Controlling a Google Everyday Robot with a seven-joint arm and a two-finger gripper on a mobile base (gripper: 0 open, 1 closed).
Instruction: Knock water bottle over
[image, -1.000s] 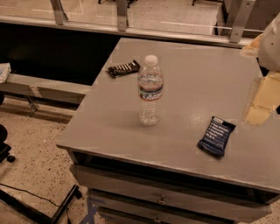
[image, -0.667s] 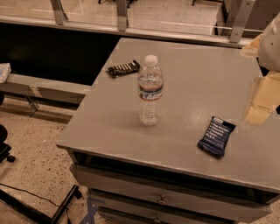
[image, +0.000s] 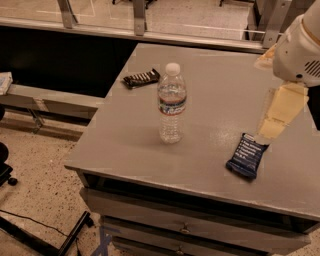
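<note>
Water bottle (image: 172, 102) upright at frame centre on the grey worktop (image: 220, 75), gripper (image: 274, 120) at the right edge, well apart from it, open, blue snack-bar wrapper (image: 246, 155) just below it

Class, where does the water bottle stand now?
The water bottle stands upright on the table's left half, near the dark wrapper; the gripper hangs at right, by the blue wrapper.
</note>
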